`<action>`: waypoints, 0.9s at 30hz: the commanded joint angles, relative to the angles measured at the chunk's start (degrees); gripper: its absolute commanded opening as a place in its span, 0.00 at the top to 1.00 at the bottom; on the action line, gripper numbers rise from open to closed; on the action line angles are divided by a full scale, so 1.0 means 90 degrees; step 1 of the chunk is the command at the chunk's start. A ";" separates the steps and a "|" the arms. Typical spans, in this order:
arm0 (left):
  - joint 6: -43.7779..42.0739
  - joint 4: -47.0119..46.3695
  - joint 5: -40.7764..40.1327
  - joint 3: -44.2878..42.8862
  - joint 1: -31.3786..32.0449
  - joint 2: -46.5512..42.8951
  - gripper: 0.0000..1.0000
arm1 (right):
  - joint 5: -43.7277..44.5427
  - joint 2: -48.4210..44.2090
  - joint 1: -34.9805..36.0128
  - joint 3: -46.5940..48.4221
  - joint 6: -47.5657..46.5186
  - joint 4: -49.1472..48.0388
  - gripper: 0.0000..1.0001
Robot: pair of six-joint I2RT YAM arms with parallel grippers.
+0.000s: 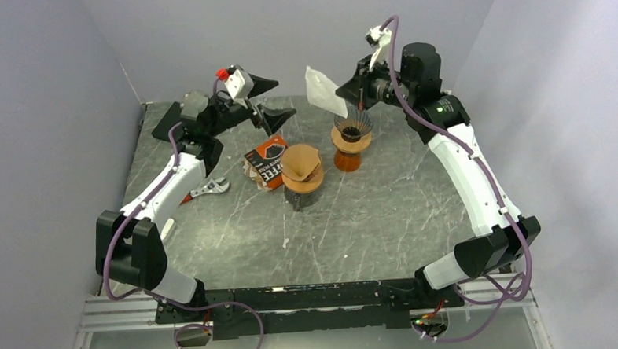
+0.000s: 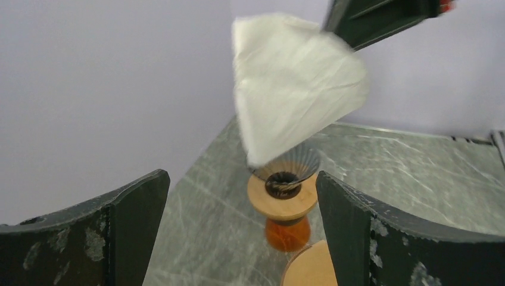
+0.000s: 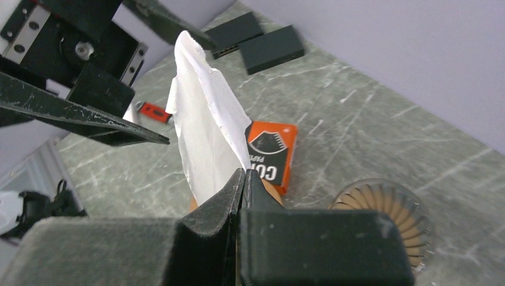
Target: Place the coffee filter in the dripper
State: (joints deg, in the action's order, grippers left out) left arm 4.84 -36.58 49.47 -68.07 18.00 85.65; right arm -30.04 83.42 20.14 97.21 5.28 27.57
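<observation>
Right wrist view shows the right gripper (image 3: 241, 179) pinched shut on one edge of the thin white paper coffee filter (image 3: 205, 137), seemingly light, floppy and easily creased, held aloft over the ribbed glass dripper (image 3: 381, 208), while the left gripper (image 2: 244, 202) gapes open, empty.

I am seeing white links, black joints and purple cables (image 1: 393, 61) on left arm (image 1: 169, 188) and right arm (image 1: 467, 167); left gripper (image 2: 241, 176) fingers (image 2: 381, 238) are looking black, scuffed grey.
</observation>
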 commanded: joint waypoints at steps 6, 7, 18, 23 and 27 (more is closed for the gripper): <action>0.0340 0.4836 -0.2878 -0.2568 0.0007 0.0432 0.01 | 0.0628 0.0242 -0.1033 0.0476 0.1081 0.0648 1.00; 0.0253 0.5109 -0.2843 -0.2766 0.0008 0.0559 0.01 | 0.0619 0.0285 -0.1120 0.0515 0.1129 0.0771 1.00; 0.1198 0.6080 -0.2340 -0.4116 0.0028 0.1869 0.00 | 0.1144 0.1028 -0.1323 0.1226 0.0946 0.2110 1.00; 0.1422 0.7318 -0.2087 -0.5494 0.0299 0.2903 0.00 | 0.1291 0.1317 -0.1320 0.1253 0.0921 0.2232 1.00; 0.1680 0.7301 -0.2556 -0.5716 0.0623 0.3132 0.01 | 0.1293 0.1513 -0.1313 0.1328 0.0930 0.2322 1.00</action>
State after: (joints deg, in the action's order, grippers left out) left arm 16.38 25.43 28.40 -115.66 20.38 113.56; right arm -19.77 96.05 8.34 106.26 13.54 47.33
